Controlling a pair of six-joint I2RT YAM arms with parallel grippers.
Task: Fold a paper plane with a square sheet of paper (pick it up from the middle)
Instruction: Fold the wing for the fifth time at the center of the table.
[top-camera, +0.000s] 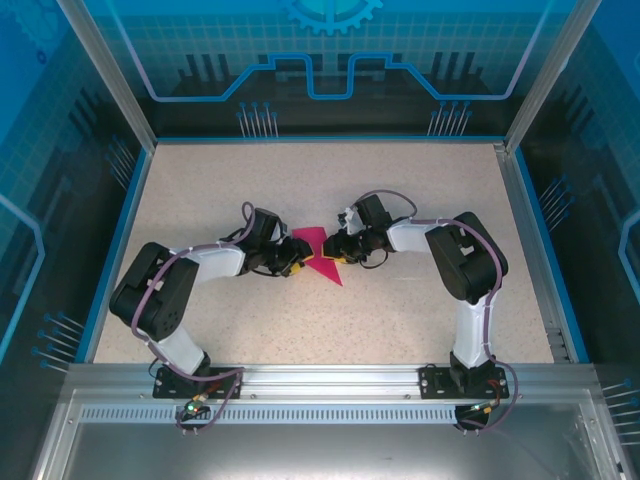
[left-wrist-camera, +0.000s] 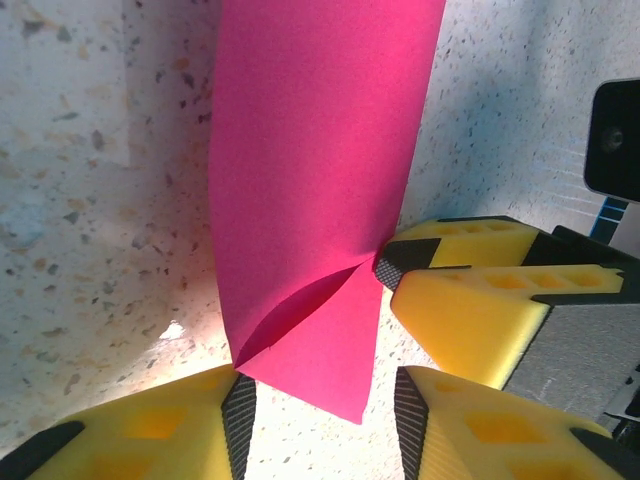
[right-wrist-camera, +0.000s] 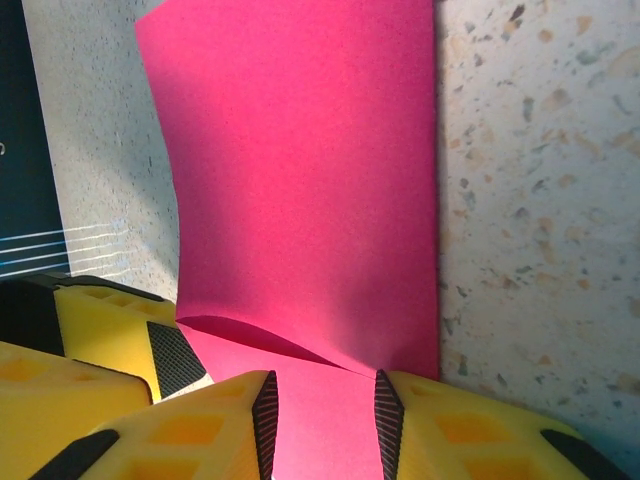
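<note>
— Where was the paper?
— The magenta paper (top-camera: 318, 254) lay mid-desk (top-camera: 400, 190), folded, between both arms.
— And the claws?
— Right claw (right-wrist-camera: 325, 410) straddled its near edge; left claw (left-wrist-camera: 320, 420) straddled it, fingers apart.

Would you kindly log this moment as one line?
paper: partly folded, mid-table | right pincer: straddling paper edge | left pincer: around paper corner

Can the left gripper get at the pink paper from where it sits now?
Probably yes: the left gripper straddles the near edge of the folded pink paper, nothing between them; the right gripper straddles the opposite side.
</note>
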